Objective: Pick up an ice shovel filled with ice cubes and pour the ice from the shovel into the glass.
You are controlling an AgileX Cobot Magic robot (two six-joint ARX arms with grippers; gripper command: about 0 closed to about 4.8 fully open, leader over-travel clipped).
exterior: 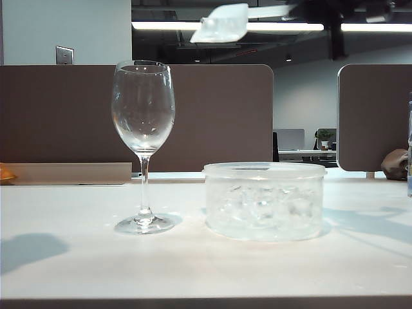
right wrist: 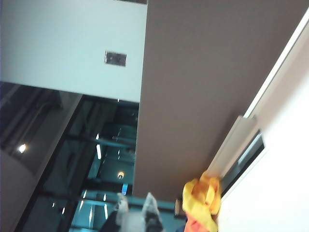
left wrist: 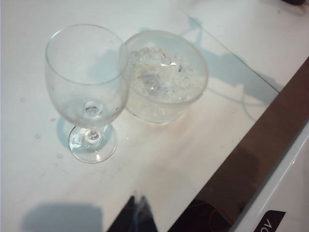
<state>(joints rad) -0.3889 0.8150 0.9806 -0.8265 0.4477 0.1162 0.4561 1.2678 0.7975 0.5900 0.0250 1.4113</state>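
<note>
High above the white table (exterior: 77, 264), the ice shovel (exterior: 222, 24) hangs tilted, its holder partly in the exterior view. Right gripper (right wrist: 136, 209) fingertips sit nearly closed, aimed at the brown partition (right wrist: 203, 87); they hold the ice shovel. Left gripper (left wrist: 137, 215) shows only a dark tip, state unclear. Below, the glass (exterior: 143, 116) stands upright just beside the tub (exterior: 264, 199) holding ice cubes (exterior: 261, 209).

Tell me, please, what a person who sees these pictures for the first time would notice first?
The tall empty glass stands on the white table, left of the round tub full of ice cubes. High above them, at the top of the exterior view, the ice shovel hangs in the air. In the right wrist view, the right tool is raised and faces the room.
</note>
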